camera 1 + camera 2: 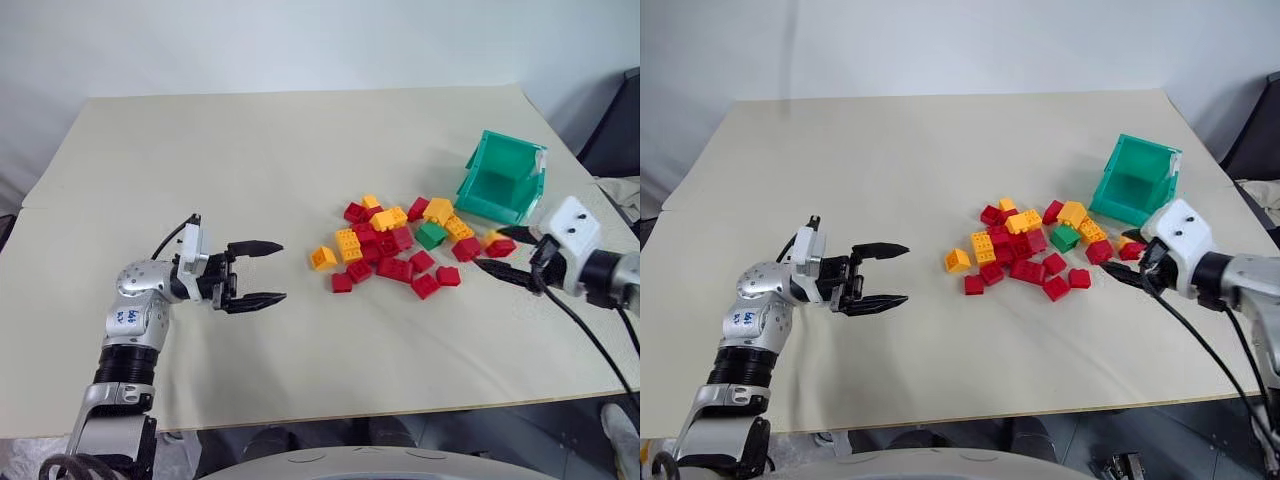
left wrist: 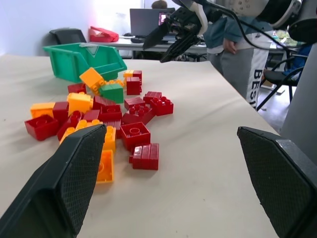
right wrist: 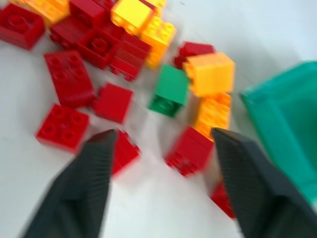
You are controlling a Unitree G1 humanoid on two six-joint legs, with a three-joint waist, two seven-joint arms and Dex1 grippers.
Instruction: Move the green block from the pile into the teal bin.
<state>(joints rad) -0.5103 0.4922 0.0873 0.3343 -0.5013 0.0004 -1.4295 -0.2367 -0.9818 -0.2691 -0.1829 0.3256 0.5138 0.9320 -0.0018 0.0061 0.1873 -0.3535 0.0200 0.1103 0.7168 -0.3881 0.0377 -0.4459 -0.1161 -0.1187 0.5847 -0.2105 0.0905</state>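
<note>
Left hand (image 1: 255,271) hovers over bare tabletop (image 1: 250,160), fingers apart, holding nothing, well left of the pile (image 1: 400,245). Green block (image 1: 431,236) lies at the pile's right side among red and yellow-orange bricks, just short of the teal bin (image 1: 503,178). Right hand (image 1: 505,252) sits right of the block, fingers apart, empty.

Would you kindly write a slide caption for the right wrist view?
Open right claw above the pile, the green block ahead beside the teal bin.
</note>
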